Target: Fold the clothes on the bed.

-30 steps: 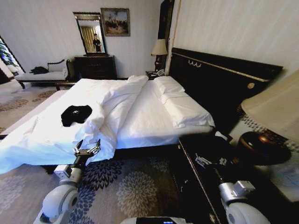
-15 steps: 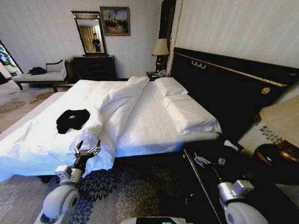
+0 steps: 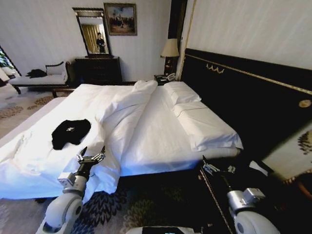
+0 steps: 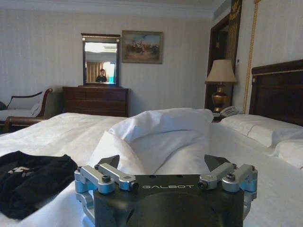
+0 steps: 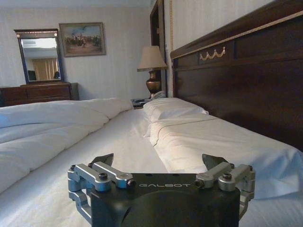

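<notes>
clothes (image 3: 70,132): one black t-shirt, bunched in a loose heap on the left part of the bed (image 3: 161,141), lying on the white duvet (image 3: 117,112) near the duvet's left edge. in the left wrist view the same clothes (image 4: 28,179) lie just beside the left gripper, slightly ahead of it, not touching.

left gripper (image 3: 91,157): held at the near edge of the bed, over the duvet overhang, fingers spread wide, nothing held. left wrist view confirms the left gripper (image 4: 165,182) is fully parted with the rumpled duvet fold ahead.

centre: bare sheet runs from the duvet fold to the pillows (image 3: 195,114). patterned carpet (image 3: 146,204) lies below the near edge of the bed and is free floor.

right gripper (image 3: 218,169): at the near right corner of the bed, close to the dark headboard (image 3: 243,92), fingers spread, empty. right wrist view shows the right gripper (image 5: 161,182) facing along the mattress beside the pillows.
</notes>
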